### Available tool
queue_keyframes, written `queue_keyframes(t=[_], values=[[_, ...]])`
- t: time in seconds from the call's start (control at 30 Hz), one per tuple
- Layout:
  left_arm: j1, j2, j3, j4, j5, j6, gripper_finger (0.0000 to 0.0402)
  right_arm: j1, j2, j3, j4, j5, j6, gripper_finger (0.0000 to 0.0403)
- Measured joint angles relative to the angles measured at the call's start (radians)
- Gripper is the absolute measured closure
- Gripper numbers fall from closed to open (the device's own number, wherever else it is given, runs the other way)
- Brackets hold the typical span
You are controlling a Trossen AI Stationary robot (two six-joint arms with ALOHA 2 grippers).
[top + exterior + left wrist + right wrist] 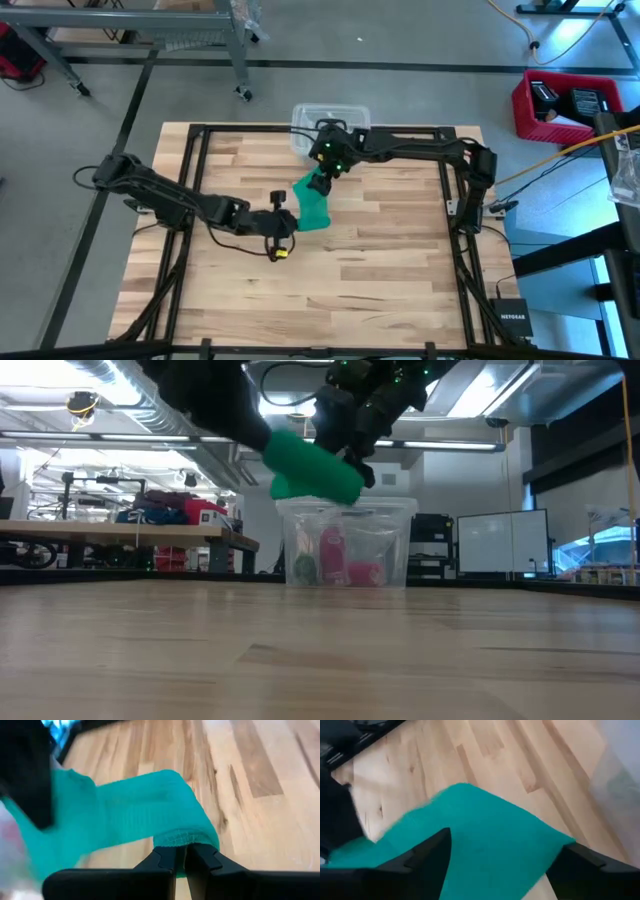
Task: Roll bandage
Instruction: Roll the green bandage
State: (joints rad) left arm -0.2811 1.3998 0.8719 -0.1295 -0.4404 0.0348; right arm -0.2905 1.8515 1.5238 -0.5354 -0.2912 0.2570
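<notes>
Our left pincer [186, 862] is at work: clamped together on one end of the bandage [125, 817], which runs away from its tips toward the right arm, lifted off the table [400, 260]. Farther along, our right pincer [497, 865] stands apart, its fingers [427, 852] straddling the cloth without gripping. Beyond it sits a clear tub [335, 115]. With only one end held, we judge the soft strip could sag, twist or slip free, spoiling the roll.
</notes>
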Motion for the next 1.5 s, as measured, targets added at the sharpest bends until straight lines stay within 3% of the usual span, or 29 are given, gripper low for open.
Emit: queue_keyframes(t=[0.27, 0.43, 0.57, 0.7, 0.93, 1.13, 1.3, 1.5], values=[[0.015, 0.075, 0.001, -0.012, -0.008, -0.150, 0.0389, 0.000, -0.001, 0.000, 0.003, 0.135, 0.006, 0.0113], [0.014, 0.083, 0.001, 0.012, 0.040, -0.143, 0.0389, 0.001, -0.001, -0.002, 0.050, 0.113, 0.028, 0.0113], [0.010, 0.083, 0.002, 0.006, 0.045, -0.150, 0.0389, 0.000, -0.005, 0.022, 0.023, 0.050, 0.159, 0.0113], [0.007, 0.083, 0.002, 0.009, 0.047, -0.140, 0.0389, 0.001, -0.023, 0.039, -0.018, 0.033, 0.102, 0.0113], [0.005, 0.083, 0.002, 0.015, 0.050, -0.141, 0.0389, -0.025, -0.027, 0.051, 0.005, 0.254, 0.078, 0.0113], [-0.003, 0.083, 0.002, 0.013, 0.050, -0.164, 0.0389, -0.037, -0.037, 0.052, -0.011, 0.277, 0.049, 0.0113], [-0.003, 0.062, 0.002, 0.012, 0.049, -0.177, 0.0389, -0.045, -0.138, 0.052, -0.093, 0.292, -0.060, 0.0113], [0.024, -0.073, 0.026, 0.018, 0.018, -0.033, 0.0389, -0.012, -0.314, 0.052, -0.217, 0.300, -0.184, 0.0113]])
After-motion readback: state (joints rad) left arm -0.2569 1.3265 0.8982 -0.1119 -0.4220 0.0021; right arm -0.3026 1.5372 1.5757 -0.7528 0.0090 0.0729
